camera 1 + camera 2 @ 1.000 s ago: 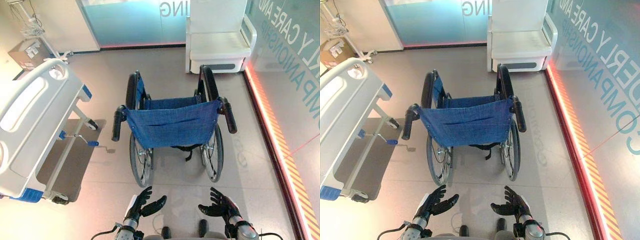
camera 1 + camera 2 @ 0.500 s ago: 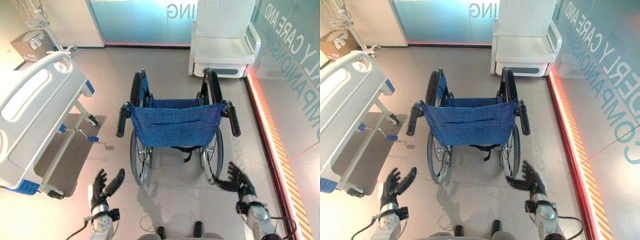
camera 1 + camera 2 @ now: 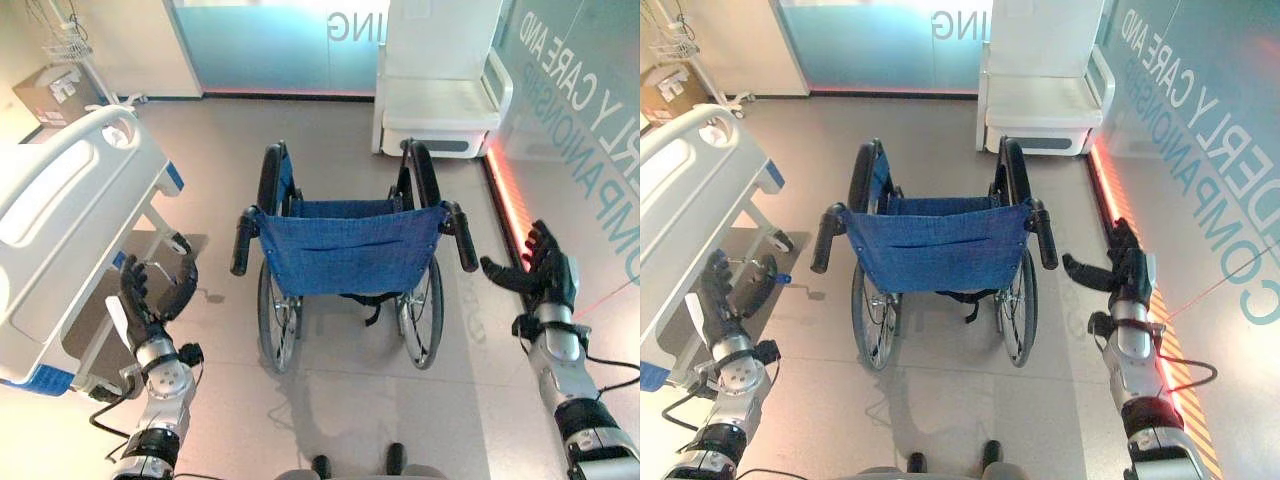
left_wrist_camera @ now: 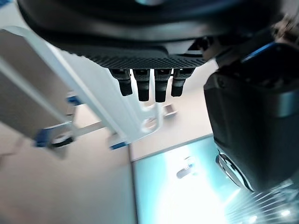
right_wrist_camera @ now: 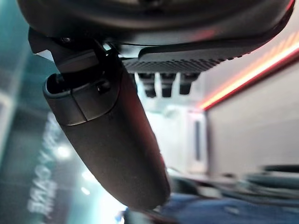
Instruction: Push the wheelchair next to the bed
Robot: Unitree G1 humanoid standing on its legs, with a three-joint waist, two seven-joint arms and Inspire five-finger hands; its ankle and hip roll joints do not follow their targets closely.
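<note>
Beyond wheelchair [image 3: 345, 255], white armchair [image 3: 440, 95]; bed [image 3: 60, 215] at left.

My left hand [image 3: 150, 298] and my right hand [image 3: 547, 272] are dark, each with a white panel along one edge. My left forearm [image 3: 163, 395] and right forearm [image 3: 562, 372] are silver-grey jointed cylinders with black collars. Close up, both palms carry ribbed black pads. My right thumb [image 5: 114, 144] is a smooth, rounded dark shell.
</note>
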